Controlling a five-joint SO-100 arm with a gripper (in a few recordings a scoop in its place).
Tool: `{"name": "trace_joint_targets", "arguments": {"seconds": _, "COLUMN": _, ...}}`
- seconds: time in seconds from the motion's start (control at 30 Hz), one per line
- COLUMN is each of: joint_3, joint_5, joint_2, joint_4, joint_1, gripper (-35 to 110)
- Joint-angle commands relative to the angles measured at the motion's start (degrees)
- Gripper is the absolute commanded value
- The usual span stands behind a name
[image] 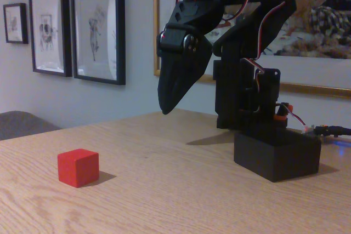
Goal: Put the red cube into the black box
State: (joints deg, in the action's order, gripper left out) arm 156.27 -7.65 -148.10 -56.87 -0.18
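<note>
The red cube [78, 167] rests on the wooden table [164, 190] at the front left. The black box [277, 154] stands on the table at the right, just in front of the arm's base. My black gripper [166, 109] hangs in the air between them, pointing down, with its tip well above the tabletop. It is up and to the right of the cube and left of the box. Its fingers come together in a single point, shut, with nothing between them.
The black arm base [247, 97] with red and black wires rises behind the box. Framed pictures [97, 30] hang on the wall behind the table. A grey chair back [22, 121] shows beyond the table's left edge.
</note>
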Motion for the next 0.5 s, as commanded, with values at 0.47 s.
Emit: {"name": "trace_joint_targets", "arguments": {"seconds": 0.47, "joint_3": -7.1, "joint_5": -0.1, "joint_2": -0.1, "joint_4": -2.9, "joint_1": 5.4, "gripper": 0}}
